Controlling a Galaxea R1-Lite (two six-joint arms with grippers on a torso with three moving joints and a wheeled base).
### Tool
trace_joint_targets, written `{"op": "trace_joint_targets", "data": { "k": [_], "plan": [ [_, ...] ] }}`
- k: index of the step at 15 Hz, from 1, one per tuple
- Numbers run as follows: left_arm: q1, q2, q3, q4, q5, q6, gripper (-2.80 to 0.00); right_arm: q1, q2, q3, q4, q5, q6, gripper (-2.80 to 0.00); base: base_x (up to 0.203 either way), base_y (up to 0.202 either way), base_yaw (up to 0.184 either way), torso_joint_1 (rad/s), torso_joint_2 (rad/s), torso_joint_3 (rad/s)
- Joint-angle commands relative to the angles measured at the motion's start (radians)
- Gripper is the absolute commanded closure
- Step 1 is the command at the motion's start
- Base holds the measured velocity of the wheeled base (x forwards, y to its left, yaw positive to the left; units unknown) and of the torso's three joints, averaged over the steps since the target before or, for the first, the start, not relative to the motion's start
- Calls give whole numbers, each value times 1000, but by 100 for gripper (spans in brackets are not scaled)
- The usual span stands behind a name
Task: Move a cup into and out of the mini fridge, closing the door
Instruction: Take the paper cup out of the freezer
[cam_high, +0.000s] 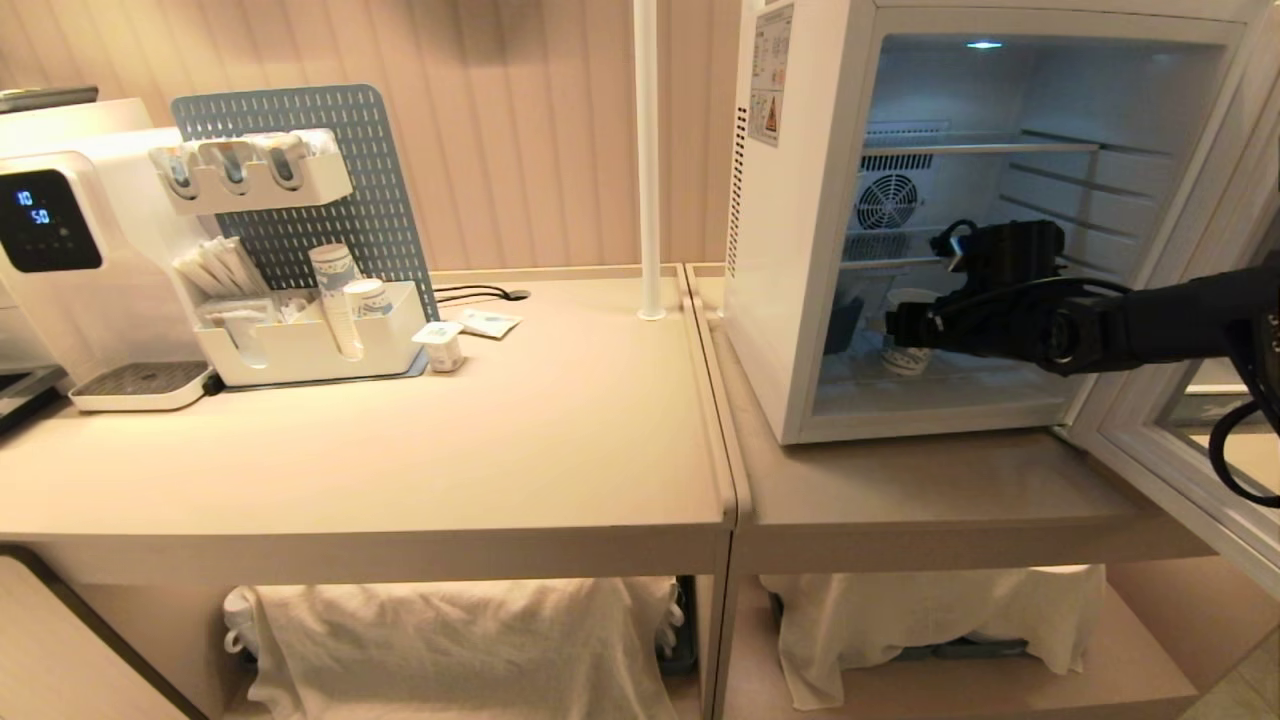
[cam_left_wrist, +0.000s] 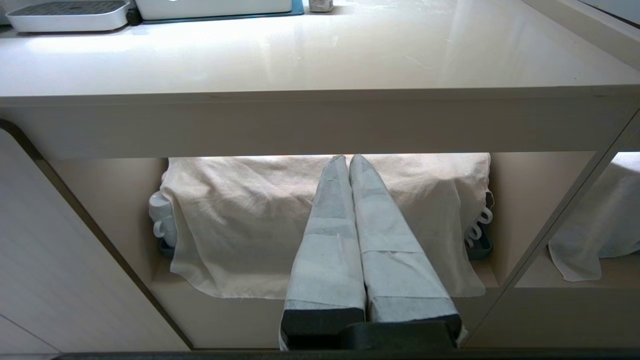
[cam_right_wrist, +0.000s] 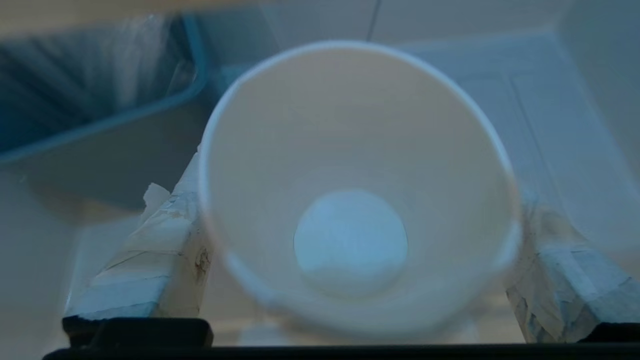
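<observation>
Left gripper (cam_left_wrist: 348, 165) hangs clenched, empty, below the counter's (cam_high: 400, 440) front edge. Over to the right, the mini fridge (cam_high: 790, 250) stands open, door (cam_high: 1180, 440) swung wide. The cup (cam_high: 905, 345) sits on its floor, between the right gripper's (cam_high: 890, 325) spread fingers (cam_right_wrist: 150, 250).

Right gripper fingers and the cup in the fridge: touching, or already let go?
Cannot tell. In the right wrist view the fingers stand wide on both sides of the cup, but its blurred rim hides any gap. The head view shows no contact point.
</observation>
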Motion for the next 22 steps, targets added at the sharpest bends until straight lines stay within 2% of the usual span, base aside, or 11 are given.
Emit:
{"op": "trace_joint_targets", "data": {
  "k": [1,3,4,5,9,15,18,20,22],
  "plan": [
    [0,2,2,0,0,0,0,0,31,-21,-8,-1,0,-280,0,0,0,0,0,0],
    [0,2,2,0,0,0,0,0,27,-14,-19,-1,4,-280,0,0,0,0,0,0],
    [0,0,2,0,0,0,0,0,21,-8,-35,0,15,0,0,0,0,0,0,0],
    [0,0,2,0,0,0,0,0,20,-10,-42,0,34,0,0,0,0,0,0,0],
    [0,1,2,0,0,0,0,2,-18,22,31,1,22,0,0,0,0,0,0,0],
    [0,1,2,0,0,0,0,16,-136,138,62,0,19,0,0,0,0,0,0,0],
    [0,0,2,0,0,0,0,17,-247,216,88,-3,-8,0,0,0,0,0,0,0],
    [0,1,2,0,0,0,0,18,-332,249,163,-18,-29,0,0,0,0,0,0,0],
    [0,2,2,0,0,0,0,21,-423,257,307,-70,-61,0,0,0,0,0,0,0]
  ]
}}
